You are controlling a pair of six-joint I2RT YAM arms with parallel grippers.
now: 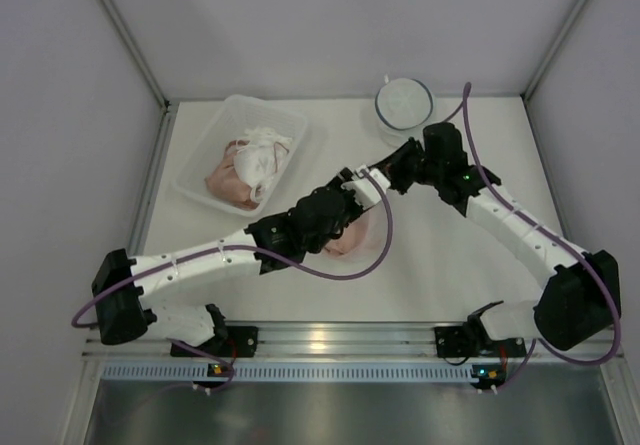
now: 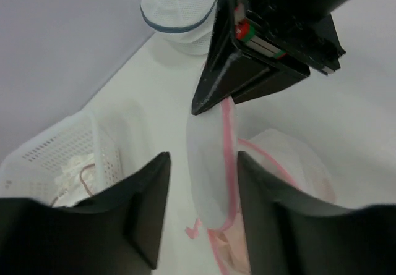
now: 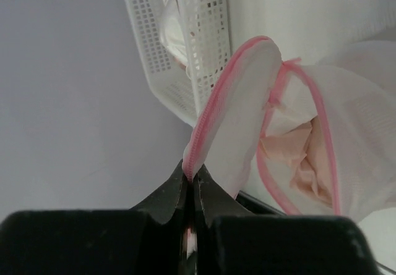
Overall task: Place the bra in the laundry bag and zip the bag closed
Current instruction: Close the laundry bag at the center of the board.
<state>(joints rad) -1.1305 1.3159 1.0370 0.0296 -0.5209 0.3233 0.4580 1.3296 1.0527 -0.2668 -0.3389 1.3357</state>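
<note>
You're pinching the pink-trimmed flap of the white mesh laundry bag (image 3: pixel 238 120) between your closed right fingers (image 3: pixel 166 196), holding it up off the worktop (image 1: pixel 450 255) for zipping, with the peach bra (image 3: pixel 304 167) sitting inside and your left fingers (image 2: pixel 143 208) hovering partly open beside the flap.

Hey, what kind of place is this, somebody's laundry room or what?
Probably a robot test cell, not a home: bare grey walls around a white table, two arms bolted to a metal rail, plus a laundry bag and basket as props.
</note>
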